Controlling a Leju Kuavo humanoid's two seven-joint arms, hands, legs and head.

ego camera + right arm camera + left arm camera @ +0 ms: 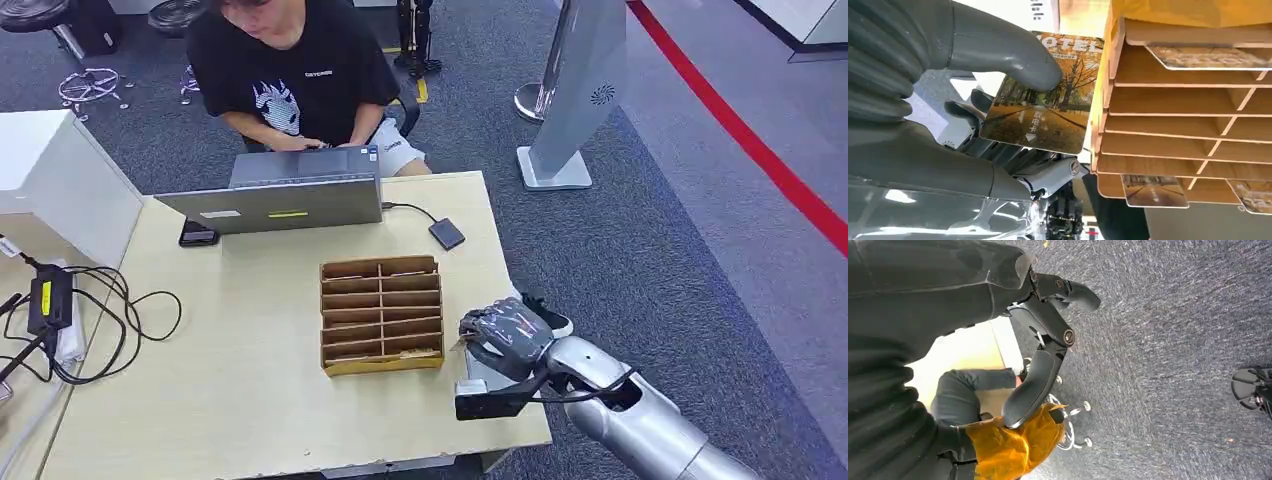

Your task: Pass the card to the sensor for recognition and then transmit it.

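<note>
Hotel card (1040, 112): thin, light, stiff, glossy and probably slippery; pinched flat between thumb and fingers of the right hand (505, 335), just right of the wooden card rack (381, 313). Hold is best kept at one end, leaving the face free for a sensor. Left hand (1048, 340): hangs over carpet, fingers loosely apart, holding nothing.

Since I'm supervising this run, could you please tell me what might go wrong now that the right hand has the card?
1. The right hand holds the card by one end under its thumb, most of it sticking out, so it may slip.
2. The card sits close beside the wooden rack; a swing could clip the rack's edge.
3. A person works at a laptop across the table, near the small black device.
</note>
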